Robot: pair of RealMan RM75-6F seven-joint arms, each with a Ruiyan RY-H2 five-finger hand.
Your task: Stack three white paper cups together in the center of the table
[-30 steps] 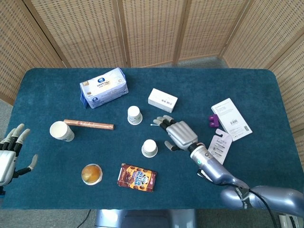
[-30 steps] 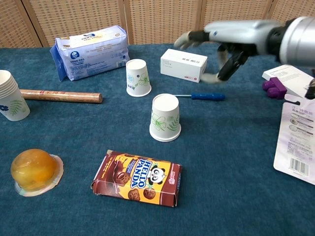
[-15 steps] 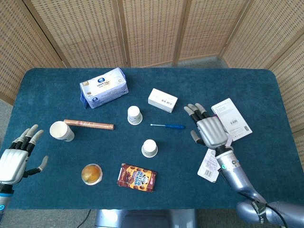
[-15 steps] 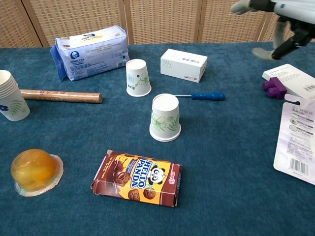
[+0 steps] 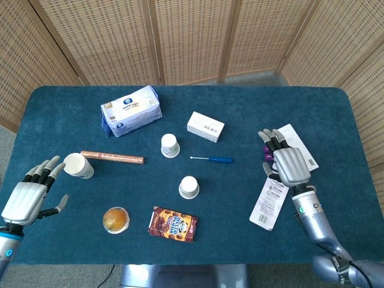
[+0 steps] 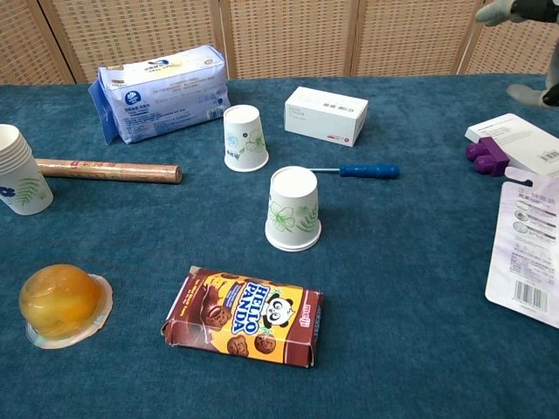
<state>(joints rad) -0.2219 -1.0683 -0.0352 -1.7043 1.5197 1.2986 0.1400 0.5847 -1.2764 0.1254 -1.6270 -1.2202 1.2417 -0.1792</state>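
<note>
Two white paper cups stand upside down mid-table: the nearer cup point(image 5: 189, 186) point(image 6: 293, 209) and the farther cup point(image 5: 170, 145) point(image 6: 245, 138). A third cup point(image 5: 78, 165) point(image 6: 19, 171), seemingly a nested stack, sits upright at the left. My left hand point(image 5: 31, 197) hovers open at the left edge, just below-left of that cup, holding nothing. My right hand point(image 5: 288, 163) is open over the right side, fingers spread, far from the cups; only its fingertips point(image 6: 524, 12) show in the chest view.
A tissue pack point(image 5: 131, 110), white box point(image 5: 205, 126), blue screwdriver point(image 5: 213, 159), brown roll point(image 5: 112, 157), jelly cup point(image 5: 116, 219) and Hello Panda box point(image 5: 173, 224) lie around the cups. Flat packages point(image 5: 270, 198) and a purple piece point(image 6: 486, 157) lie at the right.
My right hand has swept away from the cups to the right side of the table. My left hand has shifted slightly inward towards the left cup.
</note>
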